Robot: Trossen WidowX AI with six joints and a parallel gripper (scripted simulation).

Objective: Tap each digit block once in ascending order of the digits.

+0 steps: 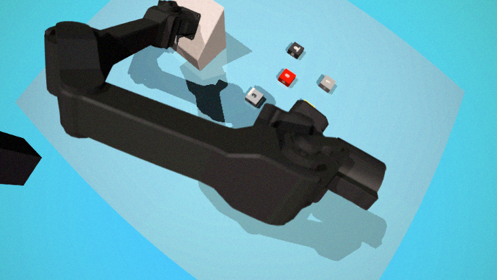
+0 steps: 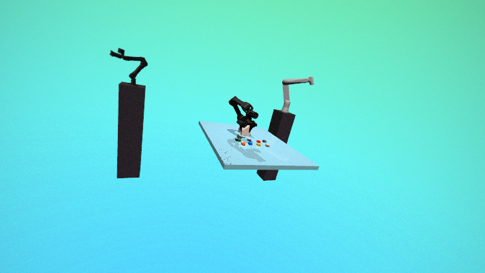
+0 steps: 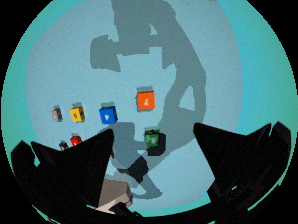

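My gripper (image 3: 154,131) is open and empty above the table, hidden behind the arm in the top view. The green block (image 3: 152,138) (image 2: 239,140), digit unclear, lies below, between the fingertips in the wrist view. Orange 7 (image 3: 146,101) (image 2: 243,144) and blue 4 (image 3: 108,115) (image 2: 250,143) lie beyond it. Yellow 0 (image 3: 77,114) (image 2: 258,144) and grey 1 (image 1: 326,83) (image 3: 57,114) are further left in the wrist view. Red 8 (image 1: 286,77) (image 3: 75,140), white 3 (image 1: 254,96) and a black block (image 1: 295,50) (image 3: 63,146) with an unclear digit show in the top view.
The pale wedge-shaped block (image 1: 212,38) (image 3: 116,194) stands by the arm's base. The table (image 2: 271,167) has its edges in view. Another black arm (image 2: 137,59) and a grey arm (image 2: 285,91) stand on dark pillars away from the blocks. The arm's shadow crosses the table.
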